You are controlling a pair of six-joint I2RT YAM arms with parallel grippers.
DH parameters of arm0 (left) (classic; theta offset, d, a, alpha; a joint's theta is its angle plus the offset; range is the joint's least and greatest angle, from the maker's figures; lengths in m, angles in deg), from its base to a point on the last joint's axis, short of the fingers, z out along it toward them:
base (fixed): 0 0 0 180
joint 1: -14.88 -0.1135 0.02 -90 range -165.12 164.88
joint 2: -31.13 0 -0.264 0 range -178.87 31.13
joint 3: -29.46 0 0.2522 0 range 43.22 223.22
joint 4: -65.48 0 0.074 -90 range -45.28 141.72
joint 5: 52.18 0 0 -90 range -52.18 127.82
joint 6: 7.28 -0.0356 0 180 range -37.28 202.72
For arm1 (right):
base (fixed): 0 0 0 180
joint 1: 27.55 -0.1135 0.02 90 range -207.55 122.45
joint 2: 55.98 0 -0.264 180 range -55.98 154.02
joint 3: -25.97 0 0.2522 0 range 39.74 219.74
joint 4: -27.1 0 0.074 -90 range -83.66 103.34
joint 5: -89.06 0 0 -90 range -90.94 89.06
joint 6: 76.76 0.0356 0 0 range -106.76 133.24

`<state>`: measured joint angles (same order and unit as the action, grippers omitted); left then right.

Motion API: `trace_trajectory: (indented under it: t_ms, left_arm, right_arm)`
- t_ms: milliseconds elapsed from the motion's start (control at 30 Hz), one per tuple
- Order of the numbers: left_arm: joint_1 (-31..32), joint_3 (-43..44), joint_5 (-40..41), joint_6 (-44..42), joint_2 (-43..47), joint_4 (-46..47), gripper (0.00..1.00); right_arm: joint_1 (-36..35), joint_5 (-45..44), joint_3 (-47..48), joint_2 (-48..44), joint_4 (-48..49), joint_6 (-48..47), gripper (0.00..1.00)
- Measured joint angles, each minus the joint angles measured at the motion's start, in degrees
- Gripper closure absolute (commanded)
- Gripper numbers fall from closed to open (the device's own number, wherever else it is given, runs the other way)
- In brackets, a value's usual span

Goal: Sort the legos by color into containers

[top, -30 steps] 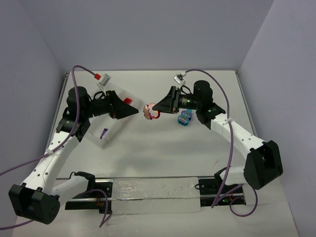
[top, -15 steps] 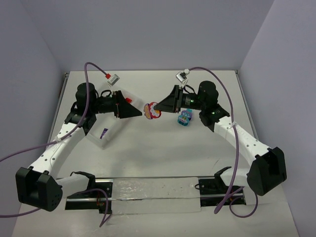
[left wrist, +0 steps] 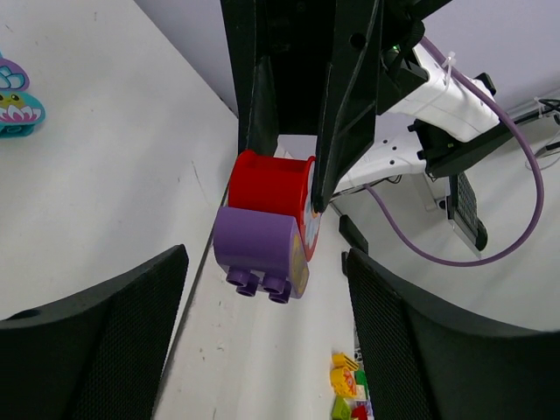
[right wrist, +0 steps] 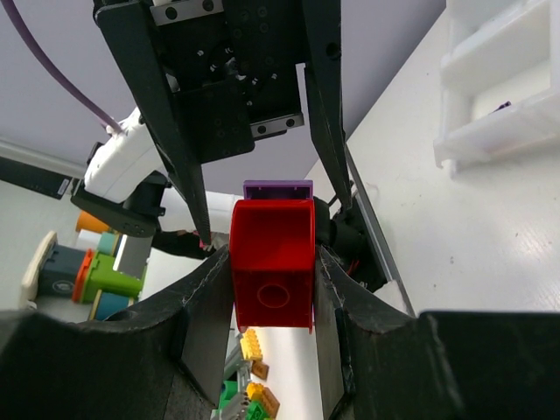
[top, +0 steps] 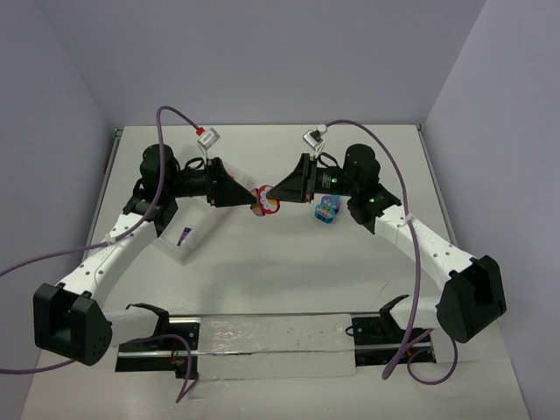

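While the red brick is clamped between the pads of the right gripper, a two-brick stack is held above the table. The purple brick is joined to the face of the red one that points away from the right wrist, and it projects just beyond the right fingertips. The left gripper is presented nose to nose with the right. Its fingers are spread, one to each side of the purple brick, and no contact with it is seen.

The step in hand is judged to be separation of the stack by colour.

- If the left fingers are closed too far forward, the red brick may be caught as well, and no separation will be obtained.
- If the pull is made off the stud axis, the stack may be levered out of the right pads and dropped.
- Because the purple brick appears rounded on one side, slip under the left pads is possible.
- As the two sets of fingertips lie just beside each other, finger-to-finger contact is a risk.

Behind the left fingers, on the inner side of that arm, the white organizer tray is found, with one purple piece in a compartment. Just behind the right fingers, a teal and purple cluster rests on the table. The surface is pale and matte, enclosed on three sides by plain lilac-grey walls.
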<state>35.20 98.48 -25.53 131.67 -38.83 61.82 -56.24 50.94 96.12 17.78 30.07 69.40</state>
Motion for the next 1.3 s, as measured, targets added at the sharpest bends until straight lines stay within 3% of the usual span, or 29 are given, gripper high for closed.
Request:
trace_trajectory:
  t_ms: [100, 133, 200, 233, 633, 933, 1033, 1300]
  left_arm:
    - [0.48, 0.11, 0.01, 0.17, -0.64, 0.03, 0.54]
    - [0.61, 0.15, 0.02, 0.3, -0.73, 0.09, 0.69]
    - [0.74, 0.31, -0.17, 0.78, -0.78, 0.05, 0.84]
    - [0.68, 0.45, -0.38, 1.07, -0.78, -0.16, 0.99]
    - [-0.14, 1.38, 1.93, -3.85, 3.32, -10.22, 1.0]
    - [-8.89, -1.05, 4.69, -11.57, 11.35, -23.22, 1.0]
    - [-10.47, 0.34, 14.89, -14.87, 10.8, -32.67, 1.0]
    - [-11.81, 4.24, 54.46, -13.41, 7.12, -50.38, 1.0]
  right_arm:
    - [-0.14, 0.0, 0.1, 0.21, 0.05, 0.16, 1.0]
    - [-0.23, 0.0, 0.19, 0.33, 0.15, 0.36, 1.0]
    - [-0.5, 0.21, 0.36, 0.75, 0.72, 0.8, 1.0]
    - [-0.57, 0.46, 0.5, 0.94, 1.08, 0.74, 1.0]
    - [-1.23, 1.26, 1.34, 1.68, 1.38, 0.43, 1.0]
    - [-1.33, -2.88, 1.9, 1.66, -2.6, -0.28, 1.0]
    - [-1.33, -7.51, 4.39, 1.68, -9.78, -3.33, 1.0]
    - [-1.33, -23.26, 8.57, 1.66, -26.81, -11.36, 1.0]
